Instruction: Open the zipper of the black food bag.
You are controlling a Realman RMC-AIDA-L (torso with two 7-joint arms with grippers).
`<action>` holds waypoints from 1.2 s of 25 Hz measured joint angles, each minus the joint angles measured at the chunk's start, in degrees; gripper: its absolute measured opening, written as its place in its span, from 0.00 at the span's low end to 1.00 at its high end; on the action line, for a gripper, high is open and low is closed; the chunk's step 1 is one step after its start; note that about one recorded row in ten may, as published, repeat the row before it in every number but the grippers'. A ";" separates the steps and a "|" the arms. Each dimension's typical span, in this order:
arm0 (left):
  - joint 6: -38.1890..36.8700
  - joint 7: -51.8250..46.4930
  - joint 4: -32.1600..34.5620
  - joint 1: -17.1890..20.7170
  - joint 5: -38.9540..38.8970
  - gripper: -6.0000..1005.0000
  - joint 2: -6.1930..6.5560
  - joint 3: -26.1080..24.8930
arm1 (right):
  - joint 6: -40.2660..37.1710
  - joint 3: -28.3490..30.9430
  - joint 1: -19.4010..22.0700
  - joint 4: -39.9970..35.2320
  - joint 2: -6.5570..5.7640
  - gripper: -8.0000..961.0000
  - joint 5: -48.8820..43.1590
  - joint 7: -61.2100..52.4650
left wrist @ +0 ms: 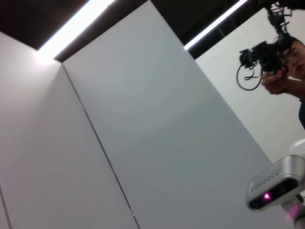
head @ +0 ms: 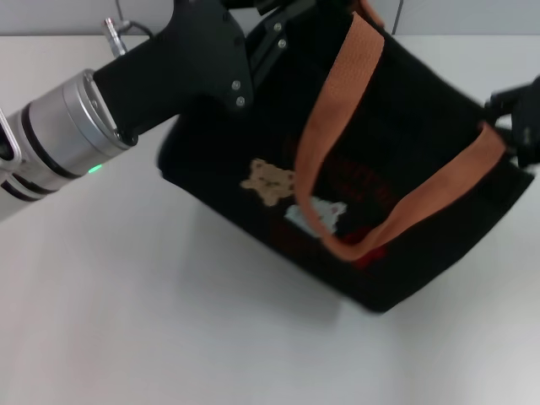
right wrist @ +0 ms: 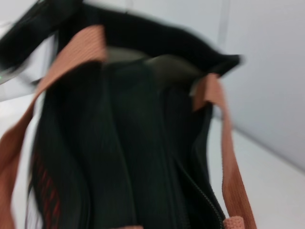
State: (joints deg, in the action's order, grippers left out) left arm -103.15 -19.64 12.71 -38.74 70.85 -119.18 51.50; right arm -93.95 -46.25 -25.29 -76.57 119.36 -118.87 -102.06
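White table [head: 126,321] carries the black food bag [head: 422,135], tilted, front panel up toward the head camera; bear patches [head: 270,181] and red print visible. Orange handle [head: 337,118] loops across that panel. Left gripper [head: 283,29] sits at the bag's far top corner, touching the fabric; its jaws are hidden against the bag, so cannot tell whether spread or pinching. Right gripper [head: 519,114] is at the bag's opposite side, right against the edge; its jaw state also cannot be told. From the right wrist, the bag top looks folded and gaping, zipper [right wrist: 202,198] track running along the rim beside one orange strap. Pull tab not made out.
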 joint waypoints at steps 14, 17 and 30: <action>3.98 4.41 -13.11 2.75 0.32 0.10 0.00 -0.01 | 13.46 -3.32 -6.71 6.43 -0.26 0.12 -0.15 -2.93; 3.44 4.12 -14.13 5.89 0.08 0.11 -0.01 -0.85 | 14.45 -3.56 -6.31 7.68 -0.18 0.14 1.57 -2.18; 1.37 2.44 -13.00 8.08 -0.09 0.43 0.09 -2.12 | 11.54 -3.09 2.62 2.59 -0.25 0.35 15.93 -0.13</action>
State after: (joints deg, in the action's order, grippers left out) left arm -101.78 -17.21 -0.29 -30.66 70.77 -119.09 49.38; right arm -82.42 -49.33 -22.67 -73.98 119.10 -102.94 -102.19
